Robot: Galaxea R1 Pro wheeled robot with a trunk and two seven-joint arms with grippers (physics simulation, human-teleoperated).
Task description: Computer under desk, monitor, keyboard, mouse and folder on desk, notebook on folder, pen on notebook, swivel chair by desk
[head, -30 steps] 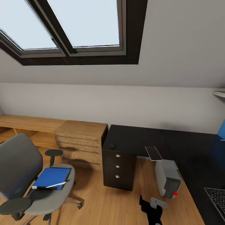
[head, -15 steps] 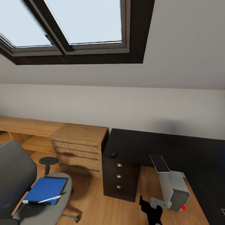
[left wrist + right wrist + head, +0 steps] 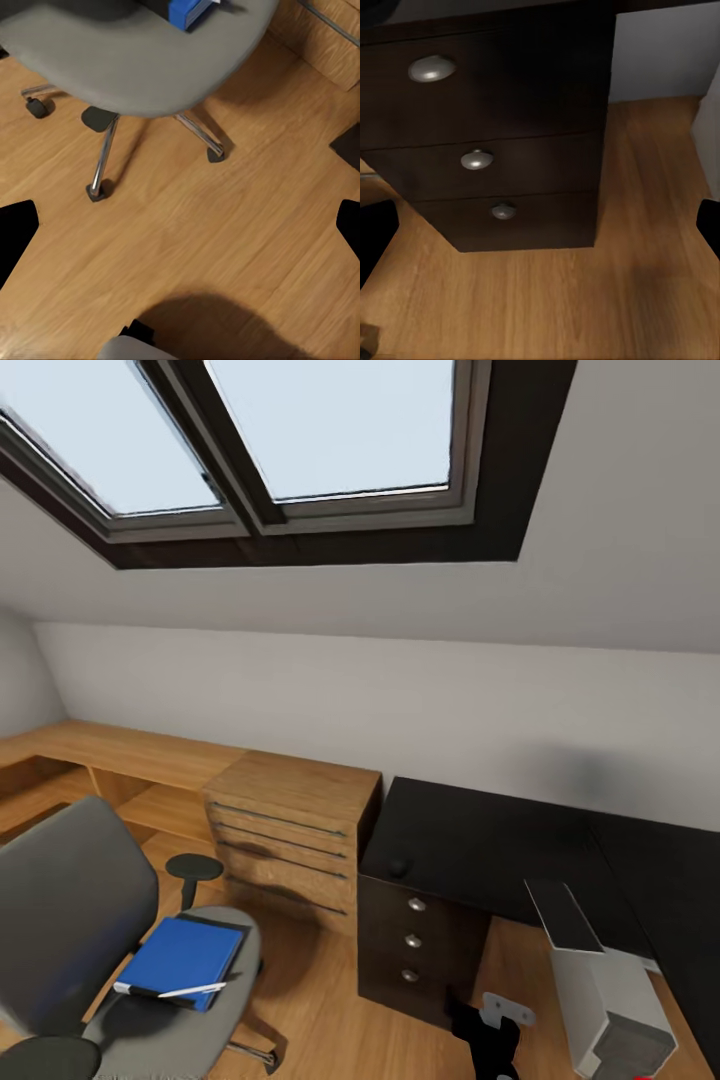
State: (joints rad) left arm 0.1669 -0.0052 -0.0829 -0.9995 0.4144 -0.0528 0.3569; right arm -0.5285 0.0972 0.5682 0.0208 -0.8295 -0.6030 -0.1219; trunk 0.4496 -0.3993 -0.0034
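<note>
We see the attic bedroom from the head camera: a dark-framed skylight (image 3: 300, 450) is set in the sloped grey wall, and below it a low oak shelf-and-drawer unit (image 3: 290, 830) runs along the wall. The swivel chair (image 3: 70, 920) stands on the wood-plank floor (image 3: 320, 1010) at the left, apart from the desk (image 3: 480, 840), whose glossy black top begins just beside the oak drawers and carries a small dark object (image 3: 398, 867) near its front edge, too small for us to name. On the chair seat lies the blue folder (image 3: 180, 960), with a white pen (image 3: 185, 991) resting across its near edge. Under the desk top sits a black three-drawer pedestal (image 3: 415, 945), and to its right, on the floor, the light-grey computer (image 3: 615, 1010). Part of a robot arm (image 3: 490, 1035) rises at the bottom edge. In the left wrist view we look down on the grey seat, a corner of the folder (image 3: 189, 10) and the chrome star base (image 3: 105, 157); the left fingers (image 3: 15, 232) stand spread wide, holding nothing. In the right wrist view the pedestal's three silver knobs (image 3: 476, 159) face us, and the right fingers (image 3: 375, 232) are likewise spread wide and empty.
</note>
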